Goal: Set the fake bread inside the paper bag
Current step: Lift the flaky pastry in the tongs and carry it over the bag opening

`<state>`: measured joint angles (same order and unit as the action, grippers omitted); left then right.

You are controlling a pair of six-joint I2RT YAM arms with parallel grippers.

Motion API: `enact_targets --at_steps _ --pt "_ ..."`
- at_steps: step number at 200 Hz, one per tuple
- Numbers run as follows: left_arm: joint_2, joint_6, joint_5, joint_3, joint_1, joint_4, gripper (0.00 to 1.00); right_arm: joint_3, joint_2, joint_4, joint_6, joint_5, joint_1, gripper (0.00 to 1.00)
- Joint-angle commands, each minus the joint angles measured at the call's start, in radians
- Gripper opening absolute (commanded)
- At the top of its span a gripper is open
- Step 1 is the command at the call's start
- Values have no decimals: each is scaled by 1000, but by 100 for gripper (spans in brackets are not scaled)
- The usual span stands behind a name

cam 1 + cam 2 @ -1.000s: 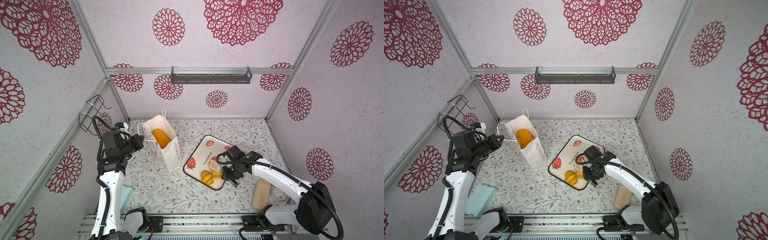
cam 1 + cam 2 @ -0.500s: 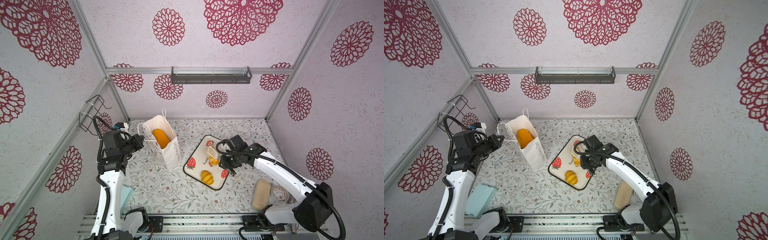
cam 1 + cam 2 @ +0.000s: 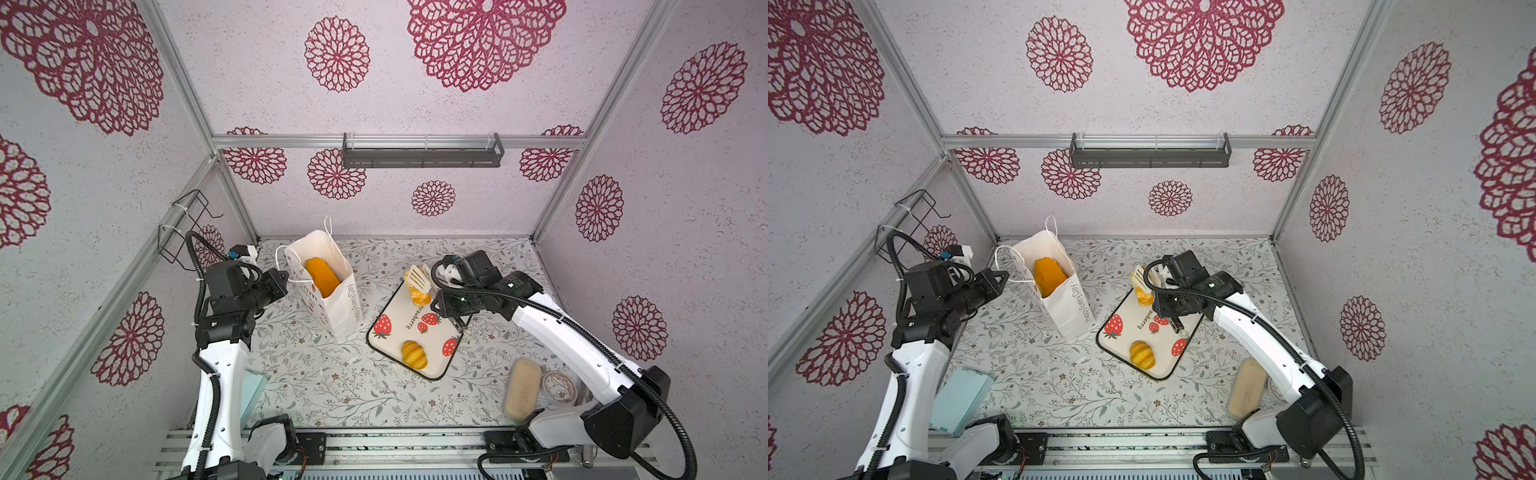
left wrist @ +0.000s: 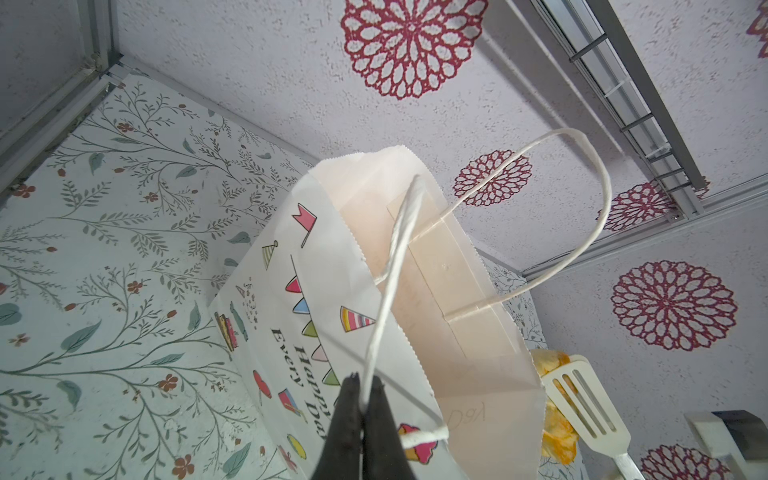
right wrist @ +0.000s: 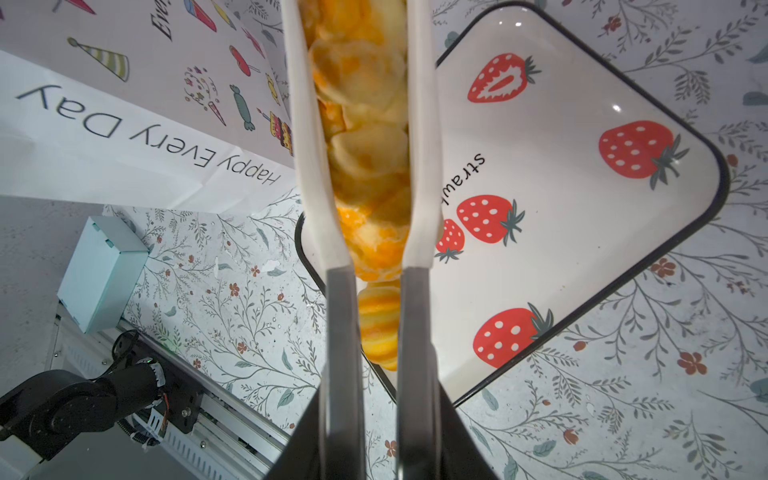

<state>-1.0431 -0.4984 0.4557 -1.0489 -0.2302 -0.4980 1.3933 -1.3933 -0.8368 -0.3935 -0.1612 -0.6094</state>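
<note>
The white paper bag (image 3: 332, 299) (image 3: 1067, 299) stands open at the left, with orange fake bread (image 3: 322, 276) inside. My left gripper (image 3: 282, 278) (image 4: 363, 399) is shut on the bag's cord handle (image 4: 390, 266). My right gripper (image 3: 444, 303) (image 5: 378, 415) is shut on the metal handles of white slotted tongs (image 3: 417, 279) (image 5: 422, 166). The tongs clamp a golden pastry (image 3: 417, 297) (image 5: 365, 145) in the air over the far end of the strawberry tray (image 3: 399, 328), right of the bag. One ridged croissant (image 3: 413, 354) (image 5: 378, 324) lies on the tray's near end.
A pale beige block (image 3: 521, 388) and a small round dish (image 3: 559, 386) sit at the front right by the right arm's base. A light blue box (image 3: 959, 399) lies at the front left. There is a wire basket (image 3: 183, 228) on the left wall and a dark shelf (image 3: 422, 151) on the back wall.
The right gripper has lifted the tongs with a pastry off the tray's near end and carried it toward the tray's far end, nearer the bag. The left arm has not moved.
</note>
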Motion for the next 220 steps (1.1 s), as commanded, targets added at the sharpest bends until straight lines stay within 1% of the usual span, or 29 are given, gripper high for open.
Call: enact_targets --at_steps 1,11,42,91,172,220 --pt "-5 1 13 2 -8 31 0 63 1 14 24 -8 -4 31" --pt "-6 -2 22 3 -8 40 0 87 -2 14 27 -17 -8 31" --pt "-2 -4 39 7 -7 49 0 181 -29 -20 43 5 -34 31" --pt "3 -9 65 10 -3 65 0 279 -72 -39 60 24 -70 31" --pt "6 -9 68 10 0 67 0 423 -144 -53 85 35 -132 32" --pt "8 -8 65 9 -1 64 0 512 -192 -37 97 22 -179 32"
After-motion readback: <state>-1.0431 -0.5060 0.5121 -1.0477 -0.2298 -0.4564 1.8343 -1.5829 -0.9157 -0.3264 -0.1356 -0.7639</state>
